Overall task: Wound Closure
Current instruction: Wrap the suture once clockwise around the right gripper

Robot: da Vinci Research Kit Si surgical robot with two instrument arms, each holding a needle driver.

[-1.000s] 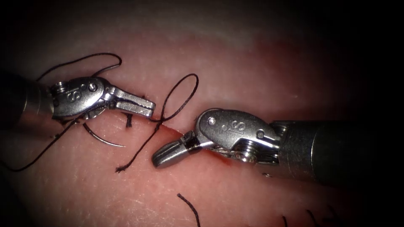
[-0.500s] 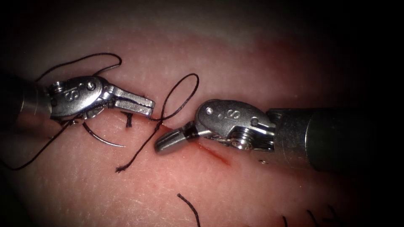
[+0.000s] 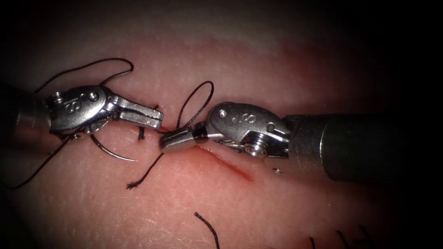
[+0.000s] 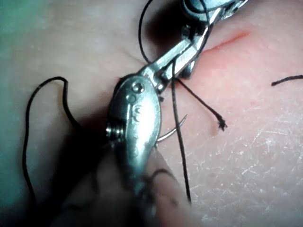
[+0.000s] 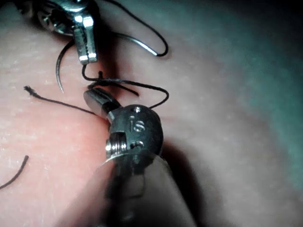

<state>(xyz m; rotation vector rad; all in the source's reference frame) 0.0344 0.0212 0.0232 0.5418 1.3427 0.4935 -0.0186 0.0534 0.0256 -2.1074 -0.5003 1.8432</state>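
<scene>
Near the cut (image 3: 228, 163), right gripper (image 3: 175, 139) sits closed at the loop base. Left gripper (image 3: 154, 121) looks closed, holding the black thread. Needle (image 3: 113, 151) lies free on tissue (image 3: 277, 207), left of cut, prob parked clear for thread work.

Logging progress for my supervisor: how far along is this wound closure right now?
Done: the curved steel needle lies out of the pale pork tissue, left of the red cut, and the black thread stands looped above it. In hand: the left tool appears shut on the thread; the right tool sits over the frayed tail. Left: no finished knot is visible, and the cut looks open.
</scene>
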